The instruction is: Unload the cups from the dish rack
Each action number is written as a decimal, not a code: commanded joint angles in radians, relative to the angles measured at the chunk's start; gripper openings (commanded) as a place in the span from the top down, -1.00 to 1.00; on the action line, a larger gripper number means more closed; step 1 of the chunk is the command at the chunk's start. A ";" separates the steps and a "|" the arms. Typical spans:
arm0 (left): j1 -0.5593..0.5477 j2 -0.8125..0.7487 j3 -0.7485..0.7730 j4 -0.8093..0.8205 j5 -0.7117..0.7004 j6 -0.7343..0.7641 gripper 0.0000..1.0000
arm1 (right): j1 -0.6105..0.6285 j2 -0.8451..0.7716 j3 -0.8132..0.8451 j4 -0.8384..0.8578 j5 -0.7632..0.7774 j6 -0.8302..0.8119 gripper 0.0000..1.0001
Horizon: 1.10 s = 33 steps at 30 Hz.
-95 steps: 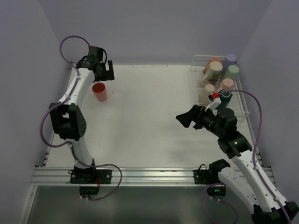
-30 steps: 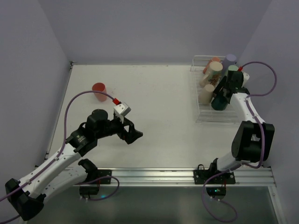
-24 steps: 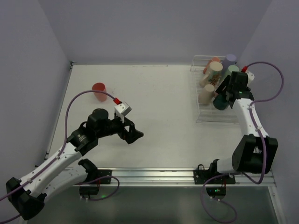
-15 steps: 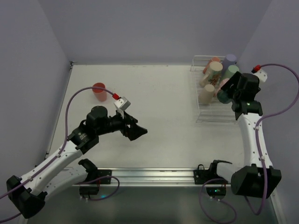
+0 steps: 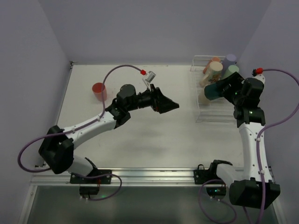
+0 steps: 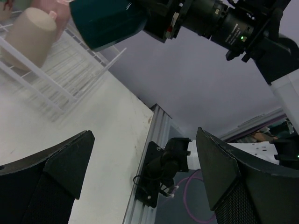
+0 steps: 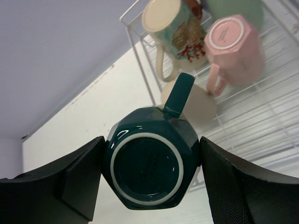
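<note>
Transfer of the dark green mug [image 5: 212, 90] was in hand: the right gripper [image 7: 150, 177] clamped its sides, raised over the dish rack [image 5: 212, 113] at the top view's right. The left gripper [image 5: 170, 106] hung open mid-frame; next probably came a handover or a set-down on the counter [image 5: 154, 135].

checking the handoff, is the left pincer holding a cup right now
No, the left pincer is open with nothing between its fingers; the dark green mug sits clamped in the right pincer.
</note>
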State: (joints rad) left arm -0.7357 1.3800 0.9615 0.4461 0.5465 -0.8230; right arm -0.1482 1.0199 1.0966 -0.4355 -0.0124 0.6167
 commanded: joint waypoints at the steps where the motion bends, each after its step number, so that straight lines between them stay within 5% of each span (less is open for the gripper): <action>1: -0.036 0.153 0.150 0.193 0.016 -0.084 -0.95 | -0.016 -0.060 -0.009 0.174 -0.191 0.126 0.39; 10: -0.067 0.395 0.397 0.187 -0.016 -0.085 -0.84 | -0.030 -0.126 -0.093 0.268 -0.359 0.247 0.42; 23: -0.087 0.436 0.493 0.074 -0.131 -0.018 -0.83 | -0.047 -0.156 -0.162 0.423 -0.537 0.390 0.49; 33: -0.087 0.412 0.477 0.039 -0.158 0.011 -0.81 | -0.051 -0.199 -0.179 0.417 -0.471 0.385 0.51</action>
State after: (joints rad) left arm -0.8150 1.8183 1.4307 0.5022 0.4271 -0.8555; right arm -0.1997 0.8764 0.8913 -0.1631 -0.4541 0.9539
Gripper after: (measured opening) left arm 0.908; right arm 0.775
